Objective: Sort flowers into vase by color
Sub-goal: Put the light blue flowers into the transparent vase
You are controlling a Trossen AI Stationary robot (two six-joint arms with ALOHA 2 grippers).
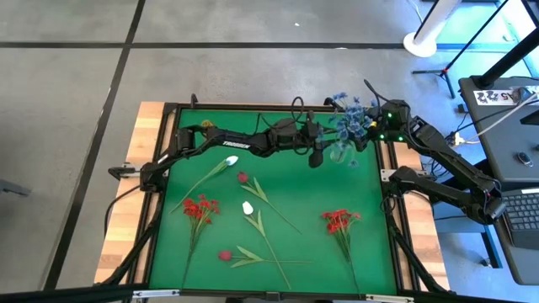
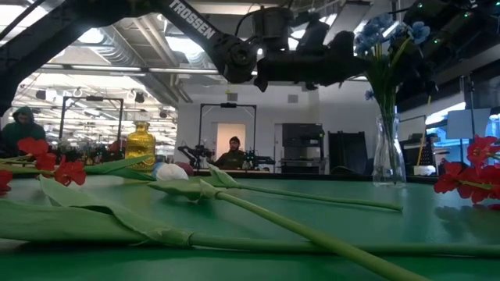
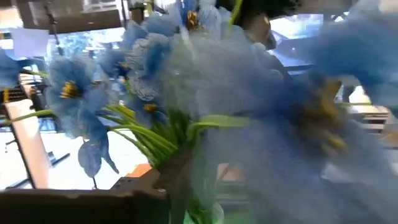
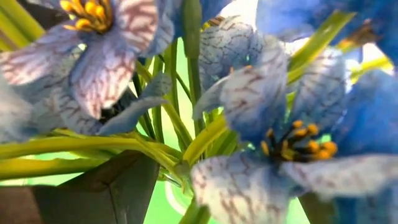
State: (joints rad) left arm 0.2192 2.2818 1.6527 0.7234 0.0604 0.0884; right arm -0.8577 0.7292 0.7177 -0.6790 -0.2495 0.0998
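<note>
Both arms meet at a clear glass vase (image 2: 388, 152) near the far right corner of the green table (image 1: 295, 189), where a bunch of blue flowers (image 1: 349, 118) already stands. The left gripper (image 1: 318, 153), reaching across from the left, hangs just beside the bouquet; its fingers are partly open. The right gripper (image 1: 376, 128) sits at the blooms with its fingers spread wide, holding nothing visible. Red clusters (image 1: 199, 208) (image 1: 340, 220), white tulip buds (image 1: 248, 207) and dark red-pink buds (image 1: 225, 255) lie unsorted on the near half of the mat. The step looks like settling the blue stems: withdrawing straight up and slowly should avoid dragging petals or tipping the vase.
</note>
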